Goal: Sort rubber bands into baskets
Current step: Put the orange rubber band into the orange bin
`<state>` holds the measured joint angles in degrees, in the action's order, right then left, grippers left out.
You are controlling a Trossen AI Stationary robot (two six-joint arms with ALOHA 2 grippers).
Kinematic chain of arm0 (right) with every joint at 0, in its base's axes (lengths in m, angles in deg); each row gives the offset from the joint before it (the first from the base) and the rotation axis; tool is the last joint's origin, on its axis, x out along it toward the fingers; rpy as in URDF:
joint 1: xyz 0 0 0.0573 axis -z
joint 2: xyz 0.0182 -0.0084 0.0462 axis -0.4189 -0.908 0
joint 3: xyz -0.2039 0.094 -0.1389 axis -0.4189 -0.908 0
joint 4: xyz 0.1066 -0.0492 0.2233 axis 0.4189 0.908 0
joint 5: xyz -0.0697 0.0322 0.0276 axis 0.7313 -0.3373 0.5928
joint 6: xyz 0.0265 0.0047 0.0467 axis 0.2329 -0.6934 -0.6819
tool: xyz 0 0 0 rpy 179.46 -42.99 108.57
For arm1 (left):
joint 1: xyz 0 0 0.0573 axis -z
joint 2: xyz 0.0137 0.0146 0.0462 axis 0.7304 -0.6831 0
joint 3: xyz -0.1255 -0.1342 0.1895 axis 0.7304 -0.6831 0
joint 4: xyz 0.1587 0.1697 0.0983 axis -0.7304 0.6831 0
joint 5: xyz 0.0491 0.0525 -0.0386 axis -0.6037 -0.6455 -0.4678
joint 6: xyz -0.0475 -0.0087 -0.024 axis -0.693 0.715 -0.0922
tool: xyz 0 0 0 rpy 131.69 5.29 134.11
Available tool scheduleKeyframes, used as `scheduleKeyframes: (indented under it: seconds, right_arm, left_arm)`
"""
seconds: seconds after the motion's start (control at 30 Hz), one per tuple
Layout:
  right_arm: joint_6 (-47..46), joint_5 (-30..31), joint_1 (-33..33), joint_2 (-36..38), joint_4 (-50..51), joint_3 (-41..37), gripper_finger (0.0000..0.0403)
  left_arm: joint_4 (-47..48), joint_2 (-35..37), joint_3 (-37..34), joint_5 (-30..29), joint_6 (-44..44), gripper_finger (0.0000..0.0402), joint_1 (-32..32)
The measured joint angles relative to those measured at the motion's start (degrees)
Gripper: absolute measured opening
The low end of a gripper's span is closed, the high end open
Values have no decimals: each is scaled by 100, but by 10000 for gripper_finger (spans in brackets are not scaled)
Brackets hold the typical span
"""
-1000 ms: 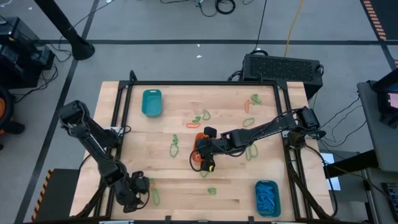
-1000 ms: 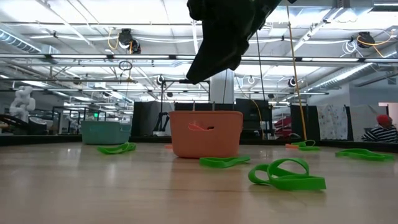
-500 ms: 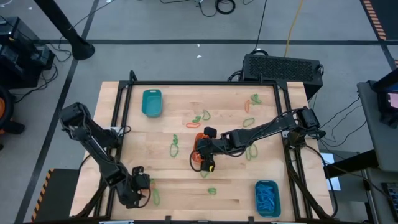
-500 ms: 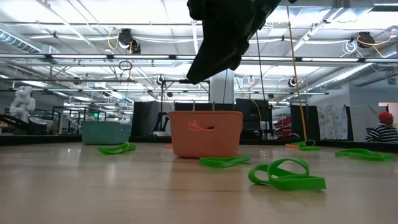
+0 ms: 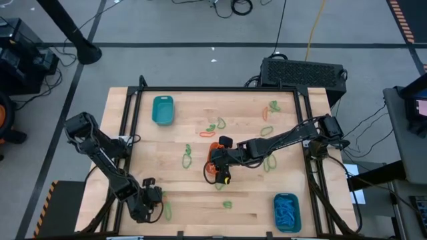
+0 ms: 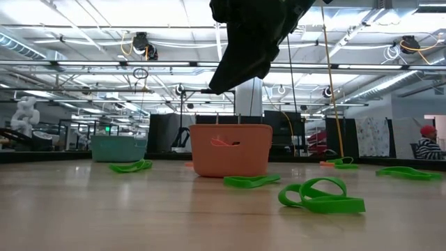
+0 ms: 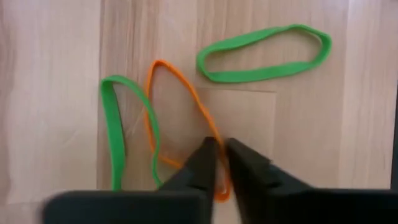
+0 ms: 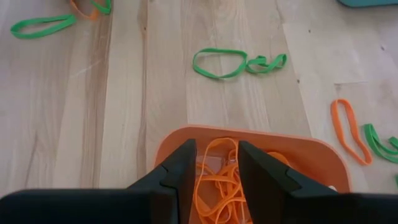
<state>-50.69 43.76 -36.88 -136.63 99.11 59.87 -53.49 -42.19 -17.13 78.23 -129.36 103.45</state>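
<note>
Since before, left gripper (image 7: pixel 217 148) closed to a narrow gap, pinching orange rubber band (image 7: pixel 177 118); right gripper (image 8: pixel 212 163) half open over orange basket (image 8: pixel 323 158).

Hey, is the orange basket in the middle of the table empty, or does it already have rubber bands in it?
Not empty. The right wrist view shows the orange basket holding a tangle of orange rubber bands.

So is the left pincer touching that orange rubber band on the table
Touching. In the left wrist view the left pincer has its fingers nearly closed on one strand of the orange rubber band, which runs right between the tips on the wood.
</note>
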Motion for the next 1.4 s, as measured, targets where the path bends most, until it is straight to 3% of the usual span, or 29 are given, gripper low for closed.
scheduleKeyframes:
  seconds: [0.07, 0.4, 0.8, 0.97, 1.17, 1.4]
  right_arm:
    - [0, 0, 0, 0, 0, 0, 112]
    - [0, 0, -20, 0, -320, 0, 112]
    - [936, -715, -285, -31, -1932, 2, 112]
    - [1777, -727, -496, -242, -2886, 4, 112]
    - [2608, -763, -643, -741, -4070, 4, 134]
    - [2549, -1139, -592, -828, -4129, 2, 188]
  left_arm:
    - [9, -4, 0, 75, -8, 13, 5]
    - [20, 471, 134, 136, 334, 4, -73]
    - [-123, 1615, 350, -1806, 1682, 2, -175]
    - [-425, 1666, 352, -2079, 2089, 2, -488]
    - [-1407, 1670, 352, -1981, 2922, 2, -1113]
    - [-1794, 1670, 352, -1272, 3457, 2, -1623]
